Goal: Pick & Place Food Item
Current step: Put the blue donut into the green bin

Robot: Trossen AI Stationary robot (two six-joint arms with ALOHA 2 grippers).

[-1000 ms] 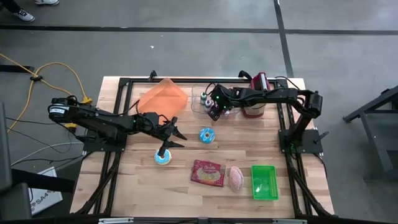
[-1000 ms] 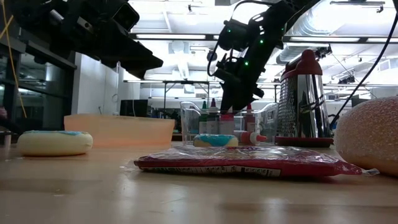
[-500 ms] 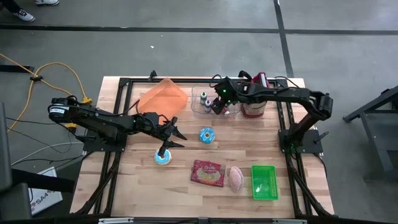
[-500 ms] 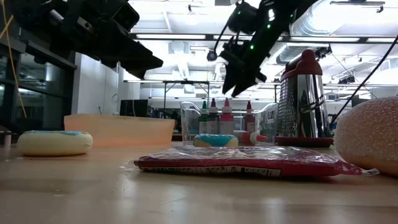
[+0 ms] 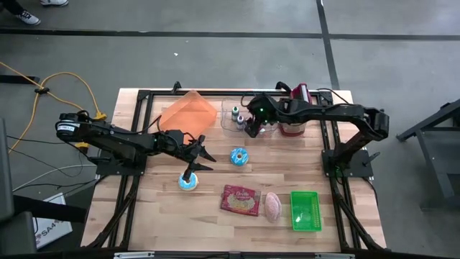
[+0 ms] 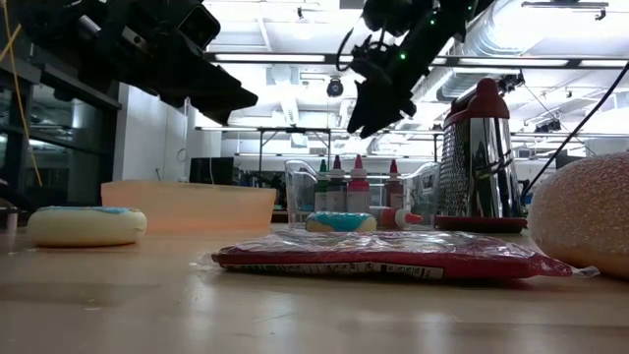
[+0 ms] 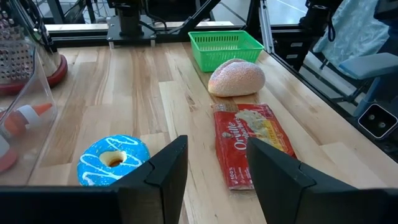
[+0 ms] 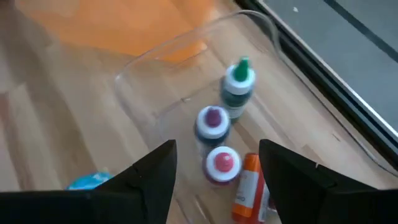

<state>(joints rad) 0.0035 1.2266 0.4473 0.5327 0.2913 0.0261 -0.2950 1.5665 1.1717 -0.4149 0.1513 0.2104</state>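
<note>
A blue-iced donut [image 5: 239,156] [image 7: 114,160] lies flat on the wooden table at its middle. A second donut [image 5: 188,182] [image 6: 86,224] lies nearer the front left. My left gripper [image 5: 198,155] [image 7: 214,149] hovers open between the two donuts, with nothing between its fingers. My right gripper [image 5: 251,129] [image 8: 217,152] hangs open and empty above a clear bin [image 5: 241,119] [image 8: 161,81]. Small bottles [image 8: 214,121] stand upright in that bin.
A red snack packet [image 5: 241,200], a pink bread roll [image 5: 273,206] and a green basket [image 5: 305,210] lie along the near edge. An orange tray [image 5: 188,111] sits at the far left. A metal grater [image 5: 296,119] [image 6: 480,157] stands at the far right beside the bin.
My right gripper has risen from just over the bottles in the clear bin to well above them, drawing a little toward the table's right edge. It has stayed open and empty. The bottles stand as before.
</note>
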